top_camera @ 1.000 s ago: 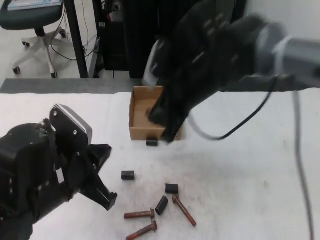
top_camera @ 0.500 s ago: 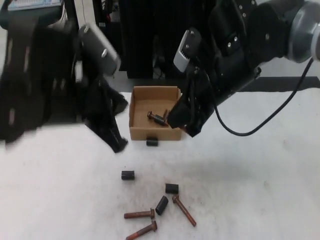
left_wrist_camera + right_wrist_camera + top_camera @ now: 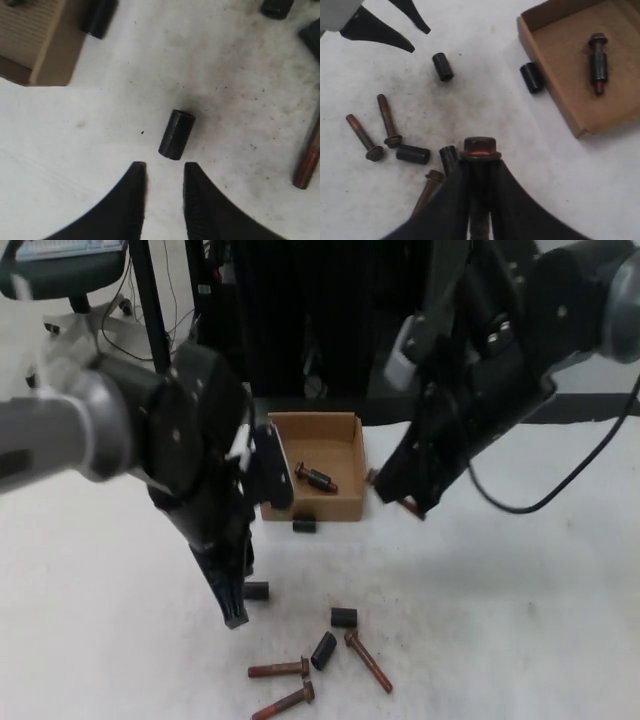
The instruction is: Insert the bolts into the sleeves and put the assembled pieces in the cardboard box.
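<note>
- I'm working over a white bench (image 3: 520, 620), smudged dark where the parts lie. An office chair (image 3: 60, 280) stands on the floor beyond it at 11 o'clock.
- The cardboard box (image 3: 310, 508) sits at the far middle of the bench. One assembled piece (image 3: 316, 477), a bolt through a sleeve, lies on its floor.
- A box-side sleeve (image 3: 304, 525) lies on the bench at 6 o'clock from the box, just beside its near wall.
- My left gripper (image 3: 164, 167) points down at the bench at about 7 o'clock from the box. Its jaws stand a narrow gap apart and hold nothing.
- The lone sleeve (image 3: 176, 134) lies on its side just past those fingertips, roughly in line with the gap and not touching them.
- My right gripper (image 3: 480, 167) hangs at about 3 o'clock from the box, near its right wall. Its jaws are clamped on the shank of a bolt (image 3: 480, 147), whose hex head sticks out past the fingertips.
- The loose parts lie at 6 o'clock from the box, towards the near edge.
- The middle sleeve (image 3: 343, 617) is farthest from me, and the head of the long bolt (image 3: 369, 661) is just beside it.
- The tilted sleeve (image 3: 323, 650) lies between the long bolt and the head of the left bolt (image 3: 278, 669).
- The nearest bolt (image 3: 285, 701) lies at 6 o'clock from the left bolt.
</note>
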